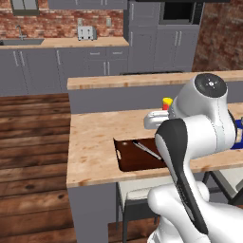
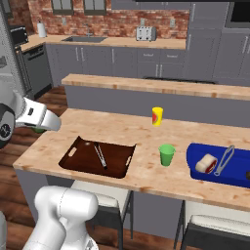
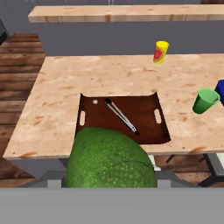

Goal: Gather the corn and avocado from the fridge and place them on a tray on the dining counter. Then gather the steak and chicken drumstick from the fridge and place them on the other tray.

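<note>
1. The avocado [image 3: 111,159] fills the lower middle of the hand view, a bumpy green mass right at the camera. The hand [image 3: 111,183] seems to be holding it, though the fingertips themselves are hidden behind the fruit, so the grip is a judgement.
2. The brown tray [image 3: 122,119] lies just above the avocado in the hand view, at the near edge of the tabletop [image 3: 65,87]. It carries a pair of metal tongs [image 3: 121,115] and no food that I can make out, so the avocado is not yet placed.
3. No corn is visible on the brown tray; that part of the job looks open too.
4. The blue tray [image 2: 215,178] sits at the lower right of the right base view. It holds a pale, red-ended piece, possibly the steak [image 2: 206,164], beside a second set of tongs [image 2: 223,160]. I cannot tell whether a drumstick is there.
5. Judged from this, the task is mid-course: one delivery is in hand, others remain.
6. On the tabletop between the trays stand a green cup [image 2: 166,155] and, further back, a yellow container [image 2: 157,116].
7. Beyond lie a raised wooden ledge [image 2: 156,85], grey cabinets, a toaster [image 2: 145,33], a sink and brick walls.
</note>
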{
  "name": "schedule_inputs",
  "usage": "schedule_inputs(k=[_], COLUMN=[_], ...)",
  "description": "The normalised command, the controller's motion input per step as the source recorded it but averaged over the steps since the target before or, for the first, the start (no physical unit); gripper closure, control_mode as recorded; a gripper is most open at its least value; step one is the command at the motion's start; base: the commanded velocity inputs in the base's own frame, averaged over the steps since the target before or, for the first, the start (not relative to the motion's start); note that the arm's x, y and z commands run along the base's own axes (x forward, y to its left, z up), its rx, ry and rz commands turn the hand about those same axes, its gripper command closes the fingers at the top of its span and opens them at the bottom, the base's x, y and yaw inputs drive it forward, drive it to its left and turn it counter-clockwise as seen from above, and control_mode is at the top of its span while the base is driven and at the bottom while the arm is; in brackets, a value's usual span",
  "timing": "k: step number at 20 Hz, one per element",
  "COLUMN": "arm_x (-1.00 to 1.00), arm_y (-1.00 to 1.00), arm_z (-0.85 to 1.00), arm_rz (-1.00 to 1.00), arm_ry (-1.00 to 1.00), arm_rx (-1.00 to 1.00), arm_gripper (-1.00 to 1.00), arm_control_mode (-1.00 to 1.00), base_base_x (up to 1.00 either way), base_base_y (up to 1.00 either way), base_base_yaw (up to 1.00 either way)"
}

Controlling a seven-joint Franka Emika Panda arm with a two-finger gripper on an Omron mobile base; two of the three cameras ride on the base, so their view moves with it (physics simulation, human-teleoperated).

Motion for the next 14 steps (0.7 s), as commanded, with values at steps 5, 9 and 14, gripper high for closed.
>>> schedule_inputs(k=[5,9,14], arm_x=[0.24,0.17,0.21], arm_y=[0.0,0.0,0.0], arm_z=[-0.8,-0.5,-0.51], arm_rz=[0.0,0.0,0.01], arm_ry=[0.19,0.06,0.01], arm_rx=[0.0,0.0,0.0], arm_gripper=[1.0,1.0,1.0], arm_control_mode=[-1.0,-1.0,-1.0], base_base_x=[0.0,0.0,0.0], base_base_y=[0.0,0.0,0.0], base_base_yaw=[0.0,0.0,0.0])
